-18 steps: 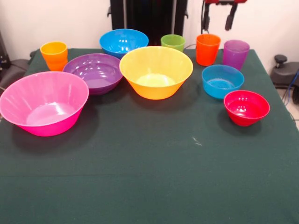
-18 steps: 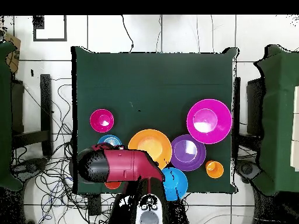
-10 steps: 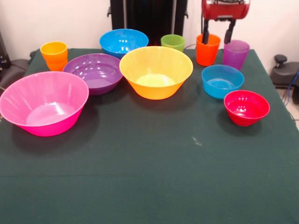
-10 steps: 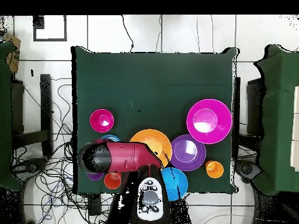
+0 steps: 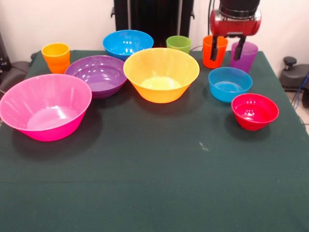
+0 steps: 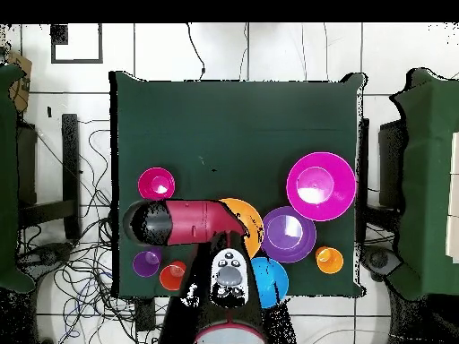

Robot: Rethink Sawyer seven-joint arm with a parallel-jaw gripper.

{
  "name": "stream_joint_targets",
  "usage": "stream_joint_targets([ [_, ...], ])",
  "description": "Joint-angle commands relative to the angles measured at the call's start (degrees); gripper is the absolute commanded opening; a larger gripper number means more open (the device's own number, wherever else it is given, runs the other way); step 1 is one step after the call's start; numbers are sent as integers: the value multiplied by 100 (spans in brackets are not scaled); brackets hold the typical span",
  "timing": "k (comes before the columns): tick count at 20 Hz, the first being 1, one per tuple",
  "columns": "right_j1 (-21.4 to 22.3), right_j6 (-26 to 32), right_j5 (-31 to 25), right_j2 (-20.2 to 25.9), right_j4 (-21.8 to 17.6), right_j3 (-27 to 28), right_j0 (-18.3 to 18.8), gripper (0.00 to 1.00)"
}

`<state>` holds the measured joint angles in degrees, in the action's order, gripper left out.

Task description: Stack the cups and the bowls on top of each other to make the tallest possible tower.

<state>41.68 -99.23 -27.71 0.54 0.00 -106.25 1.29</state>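
Note:
All ten pieces stand singly on the green table (image 5: 145, 183); no tower stands. In the front view the back row holds the yellow-orange cup (image 5: 56, 57), medium blue bowl (image 5: 128, 43), green cup (image 5: 178, 43), red-orange cup (image 5: 218, 54) and purple cup (image 5: 246, 55). In front of them are the large pink bowl (image 5: 45, 105), medium purple bowl (image 5: 96, 75), large orange bowl (image 5: 161, 74), small light-blue bowl (image 5: 230, 83) and small red bowl (image 5: 254, 111). My gripper (image 5: 226, 48) is open and empty. It hangs in front of the red-orange and purple cups, just above the light-blue bowl's far rim.
In the overhead view the red arm (image 6: 188, 222) covers the light-blue bowl and the green cup. The purple cup (image 6: 147, 262) and red-orange cup (image 6: 173, 275) sit near the table's edge by the robot base. Cables lie on the floor around the table (image 6: 233, 125).
The gripper has come down from the top edge and out from the base, from above the red-orange cup to above the light-blue bowl's far rim. No cup or bowl has moved.

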Motion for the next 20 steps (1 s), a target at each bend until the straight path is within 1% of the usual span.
stream_joint_targets([
  [1, -487, -750, -558, 52, 58, 910, 44, 100],
  [4, -507, -733, -630, 1, 51, 1008, 67, 100],
  [8, -581, -692, -633, 71, 93, 1070, 116, 100],
  [13, -653, -847, -672, 19, 163, 1158, -15, 100],
  [17, -632, -887, -974, -65, 169, 1308, -136, 100],
  [20, -502, -842, -1166, -87, 136, 1211, -184, 100],
])
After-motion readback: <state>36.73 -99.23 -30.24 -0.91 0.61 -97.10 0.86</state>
